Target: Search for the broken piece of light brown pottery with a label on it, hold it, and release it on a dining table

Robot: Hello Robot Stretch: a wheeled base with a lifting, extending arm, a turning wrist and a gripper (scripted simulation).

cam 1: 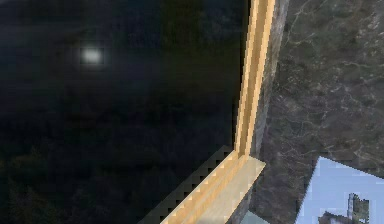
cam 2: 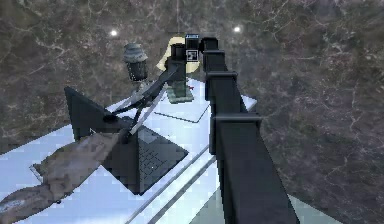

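Arm out over the tabletop, pale tan blob at its far end.

The task's thing is the large brown piece at lower left, by the fingertips; I cannot make out its label. The arm runs as a dark bar from the bottom edge up over the light blue tabletop [cam 2: 100, 205]. The hand [cam 2: 165, 78] sits left of the white marker squares, thin fingers angling down-left toward an open laptop [cam 2: 125, 145]. Cannot tell how far open the hand is or whether it has hold of anything. A grey jar-like thing [cam 2: 135, 62] stands left of the hand. Forward view: dark window [cam 1: 110, 100], wooden frame [cam 1: 255, 70].
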